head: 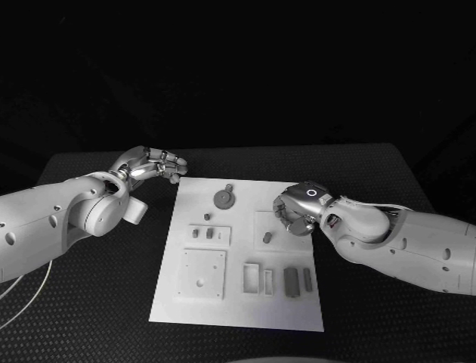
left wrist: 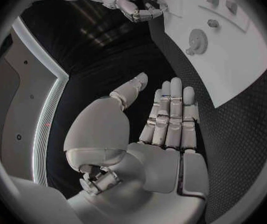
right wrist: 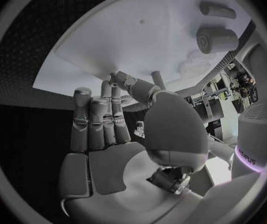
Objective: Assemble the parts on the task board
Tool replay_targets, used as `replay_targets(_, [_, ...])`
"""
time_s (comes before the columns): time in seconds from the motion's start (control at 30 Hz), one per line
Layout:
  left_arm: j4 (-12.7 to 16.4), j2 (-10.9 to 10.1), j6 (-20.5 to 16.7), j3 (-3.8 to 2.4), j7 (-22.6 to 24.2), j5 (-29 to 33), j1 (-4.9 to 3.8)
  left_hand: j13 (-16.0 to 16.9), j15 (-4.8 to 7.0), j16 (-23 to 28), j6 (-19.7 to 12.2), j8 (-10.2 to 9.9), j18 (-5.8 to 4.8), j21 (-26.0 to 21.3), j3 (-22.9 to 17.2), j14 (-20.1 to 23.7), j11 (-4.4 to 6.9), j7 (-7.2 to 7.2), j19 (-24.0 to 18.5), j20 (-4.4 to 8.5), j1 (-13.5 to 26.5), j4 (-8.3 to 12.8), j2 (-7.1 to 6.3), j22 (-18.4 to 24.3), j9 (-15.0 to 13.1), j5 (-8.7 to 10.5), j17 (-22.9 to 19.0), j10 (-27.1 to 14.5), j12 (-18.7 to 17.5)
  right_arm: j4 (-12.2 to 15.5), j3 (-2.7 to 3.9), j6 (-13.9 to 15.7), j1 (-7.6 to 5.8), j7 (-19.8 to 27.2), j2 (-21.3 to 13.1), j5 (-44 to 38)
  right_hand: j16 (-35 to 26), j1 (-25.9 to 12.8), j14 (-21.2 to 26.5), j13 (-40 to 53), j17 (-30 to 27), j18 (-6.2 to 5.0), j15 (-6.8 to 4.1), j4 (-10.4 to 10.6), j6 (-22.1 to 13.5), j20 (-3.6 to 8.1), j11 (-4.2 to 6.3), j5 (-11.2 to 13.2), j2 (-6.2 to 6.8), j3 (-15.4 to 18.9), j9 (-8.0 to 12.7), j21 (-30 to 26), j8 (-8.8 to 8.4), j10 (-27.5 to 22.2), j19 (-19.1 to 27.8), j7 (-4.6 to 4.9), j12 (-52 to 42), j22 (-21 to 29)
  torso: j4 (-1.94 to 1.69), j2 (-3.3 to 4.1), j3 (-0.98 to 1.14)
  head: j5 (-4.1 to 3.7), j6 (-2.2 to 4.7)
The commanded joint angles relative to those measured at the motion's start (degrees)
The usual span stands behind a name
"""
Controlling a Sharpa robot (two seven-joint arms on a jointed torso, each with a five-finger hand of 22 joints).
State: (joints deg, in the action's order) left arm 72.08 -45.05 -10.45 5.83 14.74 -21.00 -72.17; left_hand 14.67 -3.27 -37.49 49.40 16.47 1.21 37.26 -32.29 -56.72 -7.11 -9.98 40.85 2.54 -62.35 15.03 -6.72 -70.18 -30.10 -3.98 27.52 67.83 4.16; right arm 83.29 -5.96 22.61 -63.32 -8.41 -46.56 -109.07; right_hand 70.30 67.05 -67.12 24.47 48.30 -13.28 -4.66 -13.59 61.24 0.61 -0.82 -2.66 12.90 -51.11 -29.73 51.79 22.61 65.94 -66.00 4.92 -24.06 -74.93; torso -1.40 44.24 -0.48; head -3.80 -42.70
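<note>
We see the right hand hovering beside a small peg at the board's three o'clock, left hand open.

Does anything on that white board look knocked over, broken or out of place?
Nothing stands out. The task board lies flat on the table, and the gear-shaped part and the other small parts lie tidily on it. No piece looks broken or scattered onto the table.
</note>
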Motion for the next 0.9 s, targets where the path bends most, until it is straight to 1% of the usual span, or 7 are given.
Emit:
replay_targets(0.03, [-0.04,0.06,0.43,-0.04,0.40,0.34,-0.03,-0.09,-0.09,0.31,-0.30,-0.26,0.87,-0.27,0.31,-0.53,0.01,0.05,0.12,-0.21,0.41,-0.14,0.29,-0.06,0.08,0.29,0.11,-0.56,-0.19,0.26,0.36,-0.75,-0.04,0.13,-0.19,-0.19,0.34,0.34,-0.02,0.05,0.08,-1.71,-0.33,-0.18,0.29,0.25,-0.39,-0.12,-0.05,0.22,-0.06,0.36,0.24,2.98,-0.15,0.03,-0.13,-1.16,-0.03,-0.02,-0.03,-0.06,0.10])
replay_targets(0.23, [-0.12,0.06,0.44,-0.04,0.42,0.34,-0.03,-0.10,-0.09,0.35,-0.31,-0.26,0.87,-0.29,0.32,-0.54,0.01,0.05,0.13,-0.21,0.45,-0.18,0.31,-0.07,0.08,0.29,0.15,-0.56,-0.18,0.57,0.71,-1.19,-0.10,0.49,-0.43,0.30,0.31,0.30,-0.03,0.03,0.10,-1.71,-0.35,-0.21,0.35,0.25,-0.36,-0.12,-0.01,0.22,-0.08,0.38,0.25,3.07,-0.14,0.01,-0.14,-1.15,-0.04,-0.01,-0.03,-0.07,0.05])
replay_targets(0.4, [-0.23,0.05,0.46,-0.04,0.43,0.34,-0.03,-0.10,-0.09,0.39,-0.32,-0.26,0.88,-0.31,0.33,-0.55,0.01,0.05,0.14,-0.21,0.47,-0.20,0.31,-0.08,0.08,0.29,0.19,-0.57,-0.18,1.17,0.98,-2.19,-0.17,0.69,-0.88,1.01,0.25,0.30,-0.01,-0.02,0.13,-1.71,-0.38,-0.26,0.43,0.25,-0.33,-0.12,0.02,0.16,-0.11,0.38,0.27,3.19,-0.12,-0.02,-0.14,-1.12,-0.04,0.01,0.00,-0.11,0.04])
replay_targets(0.57, [-0.34,-0.01,0.49,-0.04,0.41,0.34,-0.03,-0.11,-0.09,0.42,-0.33,-0.26,0.88,-0.33,0.33,-0.56,0.01,0.05,0.15,-0.21,0.48,-0.21,0.32,-0.09,0.08,0.29,0.22,-0.57,-0.17,2.59,1.59,-3.18,-0.37,0.98,-1.86,2.57,0.23,0.28,-0.01,-0.04,0.14,-1.71,-0.40,-0.27,0.45,0.25,-0.31,-0.12,0.01,0.13,-0.12,0.38,0.28,3.25,-0.11,-0.03,-0.13,-1.11,-0.02,0.00,-0.01,-0.12,-0.01])
replay_targets(0.73, [-0.21,-0.08,0.53,-0.04,0.68,0.31,-0.03,-0.12,-0.08,0.45,-0.35,-0.26,0.88,-0.35,0.33,-0.58,0.01,0.04,0.16,-0.20,0.49,-0.24,0.34,-0.10,0.08,0.28,0.26,-0.57,-0.17,4.04,1.87,-2.84,-0.78,0.94,-2.80,3.36,0.21,0.25,-0.02,-0.06,0.16,-1.71,-0.41,-0.28,0.48,0.25,-0.30,-0.12,0.01,0.12,-0.14,0.40,0.28,3.31,-0.12,-0.04,-0.13,-1.11,-0.01,-0.01,-0.04,-0.14,-0.02])
replay_targets(0.8, [-0.19,-0.09,0.34,-0.04,0.70,0.30,-0.04,-0.12,-0.08,0.47,-0.38,-0.27,0.89,-0.37,0.32,-0.59,0.01,0.04,0.17,-0.20,0.47,-0.24,0.38,-0.11,0.08,0.27,0.30,-0.57,-0.16,4.45,1.99,-2.18,-0.90,0.93,-3.00,3.38,0.20,0.25,-0.03,-0.08,0.17,-1.71,-0.42,-0.30,0.50,0.25,-0.29,-0.12,-0.01,0.11,-0.15,0.41,0.29,3.34,-0.13,-0.04,-0.12,-1.10,0.02,0.00,-0.05,-0.10,-0.04])
replay_targets(0.9, [-0.26,-0.04,0.12,-0.04,0.70,0.30,-0.04,-0.13,-0.08,0.49,-0.39,-0.28,0.89,-0.38,0.32,-0.60,0.01,0.03,0.17,-0.20,0.47,-0.24,0.38,-0.11,0.09,0.26,0.31,-0.57,-0.16,5.19,2.42,-1.31,-0.96,0.96,-3.07,3.54,0.17,0.27,-0.07,-0.14,0.20,-1.72,-0.46,-0.40,0.55,0.30,-0.26,-0.12,-0.08,0.13,-0.18,0.45,0.30,3.42,-0.19,-0.07,-0.09,-1.09,0.03,-0.01,-0.04,-0.10,0.03])
